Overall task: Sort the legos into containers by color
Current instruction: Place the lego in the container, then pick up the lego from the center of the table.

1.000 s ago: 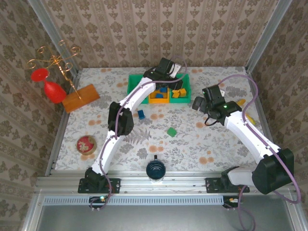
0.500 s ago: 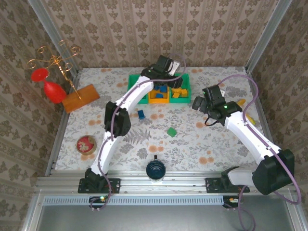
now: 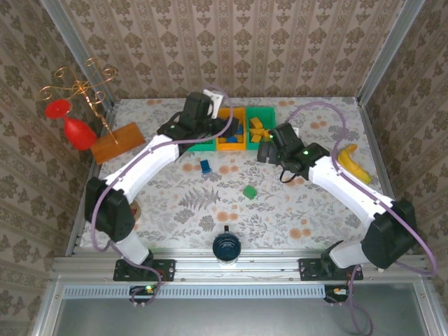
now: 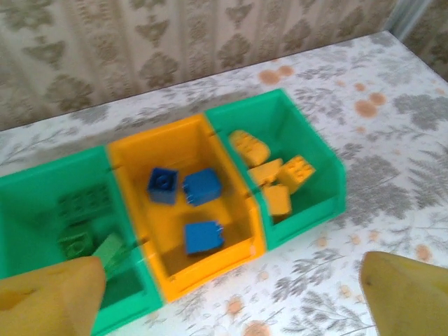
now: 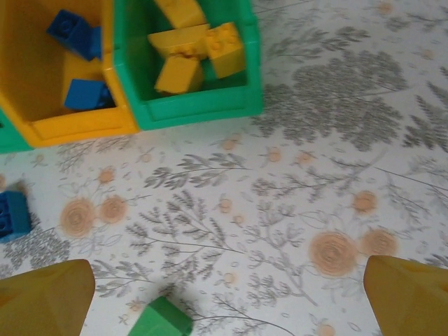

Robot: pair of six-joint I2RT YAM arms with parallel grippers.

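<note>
While left gripper and right gripper gape, blue legos in orange bin, yellow legos in green bin

Your table, under its floral cloth, carries three joined bins near the far edge, two green with an orange one between. A blue brick lies just in front of them, with a green brick nearer you. A wooden block sits far left and a banana lies at the right.
</note>
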